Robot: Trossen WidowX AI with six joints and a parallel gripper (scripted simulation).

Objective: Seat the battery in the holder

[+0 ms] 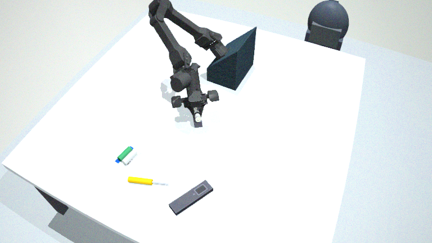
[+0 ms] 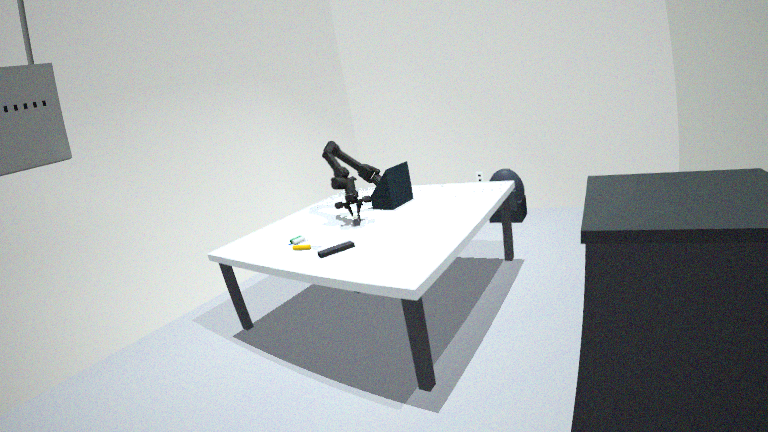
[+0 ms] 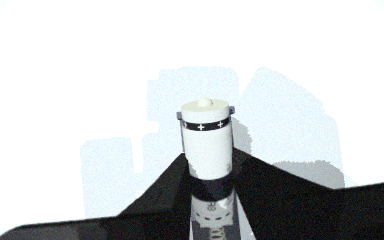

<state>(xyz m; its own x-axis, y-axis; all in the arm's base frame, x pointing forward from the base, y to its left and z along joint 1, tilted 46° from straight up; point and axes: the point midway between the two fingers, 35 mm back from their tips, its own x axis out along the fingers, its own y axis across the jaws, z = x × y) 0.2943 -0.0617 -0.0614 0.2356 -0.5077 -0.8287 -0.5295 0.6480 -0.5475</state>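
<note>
Altogether we count one arm (image 1: pixel 171 39), one gripper (image 1: pixel 197 117), one battery (image 3: pixel 206 140) and one holder (image 1: pixel 198 124), all on the white table (image 1: pixel 286 132). Our gripper is clamped on the battery, its two dark fingers pressing the white cylinder from either side below its middle.

Away from the arm, toward the near edge of the table, we count four more things: a green cylinder (image 1: pixel 125 153) lying against a white one (image 1: pixel 129 158) on a small blue pad, one yellow-handled screwdriver (image 1: pixel 140 180), and one flat grey remote-like slab (image 1: pixel 190 197). One dark wedge-shaped block (image 1: pixel 234 60) stands at the arm's base.

From the top view we see the battery held low over the table with the holder showing as a small grey piece just beyond its tip; whether they touch we cannot tell there.

Only the wrist view gives us the battery's detail: the terminal nub pointing up, its end face turned toward the camera, a black band with white plus marks under it, and grey corners of the holder peeking out on both sides of that band.

Our exterior view adds the table's legs, a dark cabinet (image 2: pixel 673 291) to one side and a grey panel (image 2: pixel 31 116) on the wall; the battery is too small to make out there.
</note>
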